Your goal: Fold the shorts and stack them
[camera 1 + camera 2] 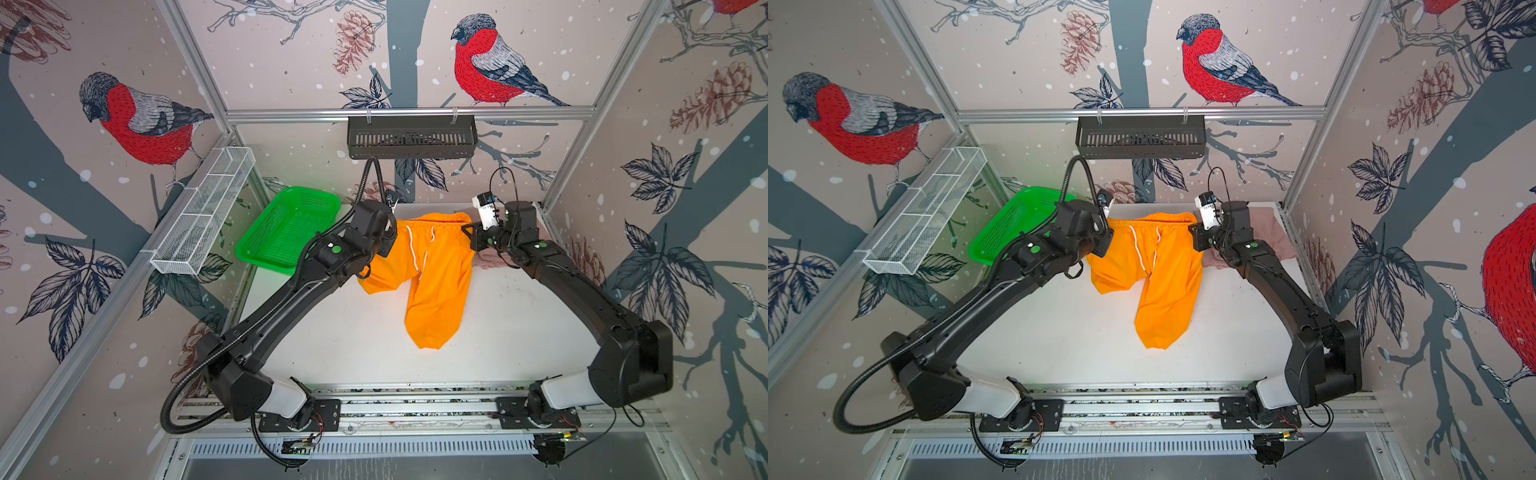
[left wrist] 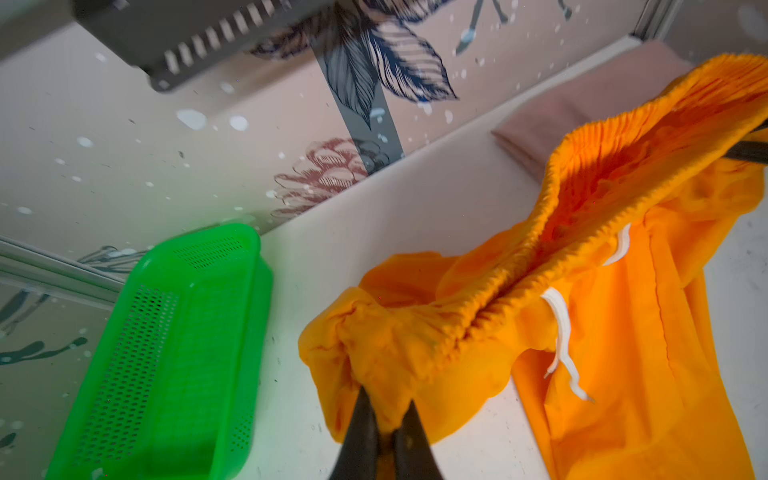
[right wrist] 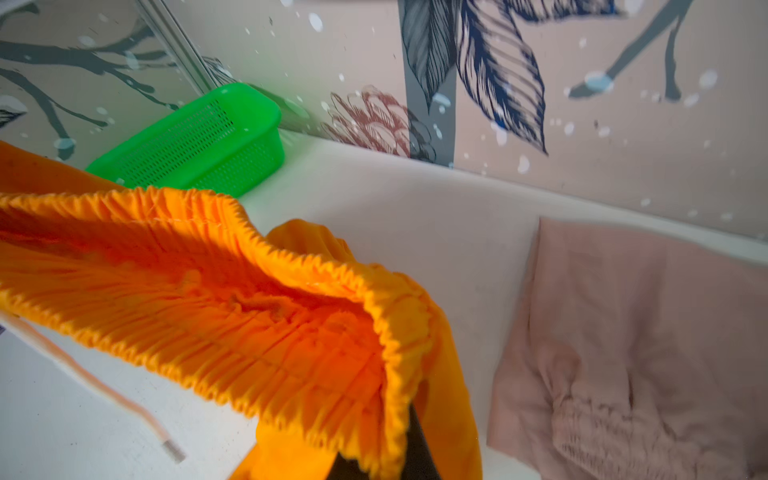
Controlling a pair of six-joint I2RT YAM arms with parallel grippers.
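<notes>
The orange shorts point(image 1: 432, 270) point(image 1: 1163, 270) hang by their gathered waistband, stretched between both grippers, with the legs trailing on the white table point(image 1: 519, 332). A white drawstring point(image 2: 561, 332) dangles from the waistband. My left gripper point(image 2: 386, 405) is shut on a bunched waistband corner of the orange shorts point(image 2: 582, 291). My right gripper point(image 1: 468, 229) point(image 3: 386, 449) is shut on the opposite waistband corner point(image 3: 249, 291). The dusty pink shorts point(image 1: 1266, 232) point(image 3: 623, 332) point(image 2: 582, 108) lie folded at the back right, partly under the right arm.
A green mesh basket point(image 1: 286, 228) point(image 1: 1009, 224) point(image 2: 166, 353) point(image 3: 199, 141) stands at the table's back left, beside the left wrist. A black slotted basket point(image 1: 411, 137) hangs on the back wall. A white wire rack point(image 1: 203, 212) is fixed to the left wall.
</notes>
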